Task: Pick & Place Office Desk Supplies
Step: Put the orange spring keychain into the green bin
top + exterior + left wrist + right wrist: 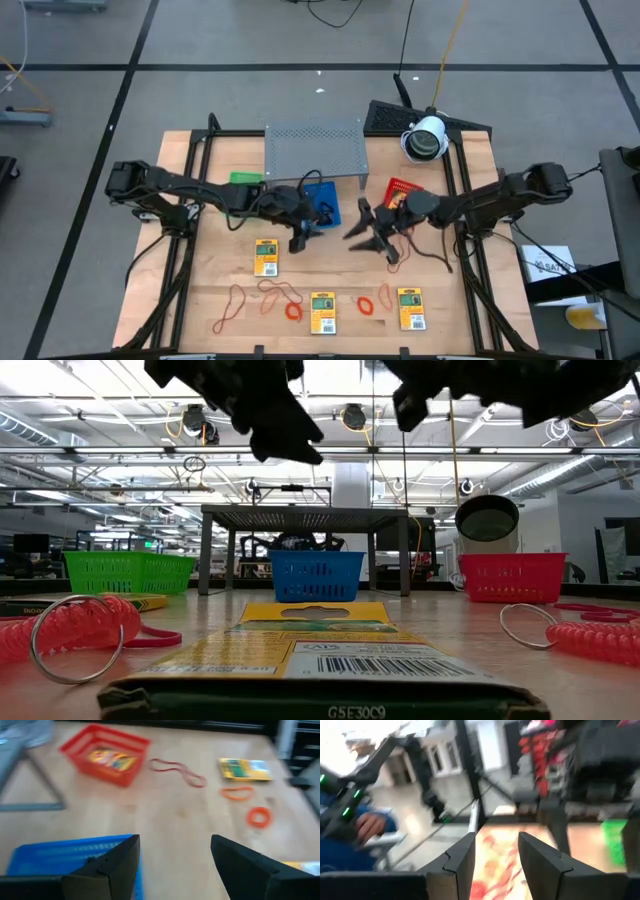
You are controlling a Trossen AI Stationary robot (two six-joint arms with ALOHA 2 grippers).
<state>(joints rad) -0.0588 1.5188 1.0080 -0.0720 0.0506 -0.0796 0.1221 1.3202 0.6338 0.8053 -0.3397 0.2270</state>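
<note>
Three yellow packets (265, 257) (321, 312) (411, 307) lie flat on the wooden table, with orange-red rubber bands (280, 293) and orange coil rings (366, 304) among them near the front. My left gripper (308, 234) hovers open just in front of the blue tray (322, 200); the left wrist view shows nothing between its fingers (175, 865). My right gripper (358, 228) hangs open above the table's middle, in front of the red tray (400, 188), pointing roughly level, with nothing between its fingers (497, 860). A yellow packet (112, 759) lies in the red tray.
A grey perforated shelf (313, 148) stands at the back centre, with a green tray (245, 178) at its left. A white-rimmed camera (425, 140) sits at the back right. A person's hand (370, 825) shows beyond the table in the right wrist view.
</note>
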